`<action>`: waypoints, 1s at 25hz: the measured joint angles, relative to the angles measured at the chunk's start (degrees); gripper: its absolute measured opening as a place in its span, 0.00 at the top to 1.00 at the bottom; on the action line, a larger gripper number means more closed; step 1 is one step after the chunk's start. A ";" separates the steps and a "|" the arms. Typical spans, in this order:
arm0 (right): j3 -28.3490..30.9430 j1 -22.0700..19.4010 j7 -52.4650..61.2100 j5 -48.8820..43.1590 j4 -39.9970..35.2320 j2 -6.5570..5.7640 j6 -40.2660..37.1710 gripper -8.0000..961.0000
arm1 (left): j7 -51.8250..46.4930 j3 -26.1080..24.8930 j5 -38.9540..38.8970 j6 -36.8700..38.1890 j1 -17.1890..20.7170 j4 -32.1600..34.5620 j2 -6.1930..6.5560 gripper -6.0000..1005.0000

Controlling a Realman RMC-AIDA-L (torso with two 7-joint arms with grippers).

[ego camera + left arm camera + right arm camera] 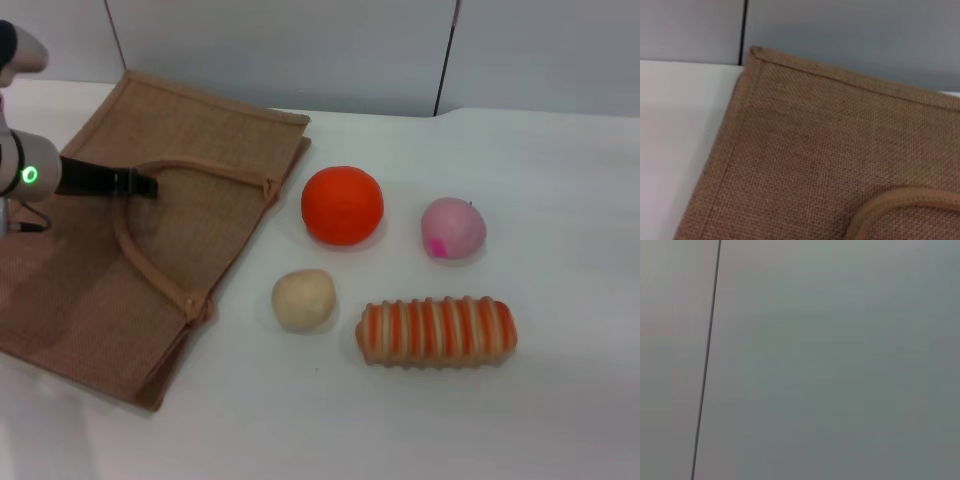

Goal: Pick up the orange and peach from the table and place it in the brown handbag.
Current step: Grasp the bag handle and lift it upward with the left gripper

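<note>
Head view: left claw (140,185) over brown handbag (90,290).

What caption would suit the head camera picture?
Left gripper at the brown handbag's handle; orange and peach wait on the table.

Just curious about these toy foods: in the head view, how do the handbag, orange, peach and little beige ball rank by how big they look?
1. brown handbag, by far the largest
2. orange
3. peach and beige ball: too alike to rank
</note>
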 joint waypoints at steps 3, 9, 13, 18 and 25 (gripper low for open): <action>0.00 0.00 0.00 0.00 0.00 0.00 -0.07 0.11 | -0.07 0.32 0.38 0.77 -0.14 -0.86 0.02 0.45; 0.21 -0.16 0.00 0.00 0.00 0.00 -0.14 0.11 | -0.17 0.37 1.01 1.15 -0.18 -1.01 0.02 0.45; 0.18 -0.17 0.00 0.00 0.00 0.00 -0.12 0.11 | -0.61 0.39 2.21 1.24 -0.31 -1.01 -0.10 0.45; 0.17 -0.25 0.00 0.00 0.00 0.00 -0.13 0.11 | -0.96 0.41 2.69 1.29 -0.45 -1.01 -0.18 0.50; 0.11 -0.36 0.00 0.00 -0.02 0.00 -0.06 0.11 | -0.93 -0.10 1.75 1.29 0.08 -0.60 -0.28 0.59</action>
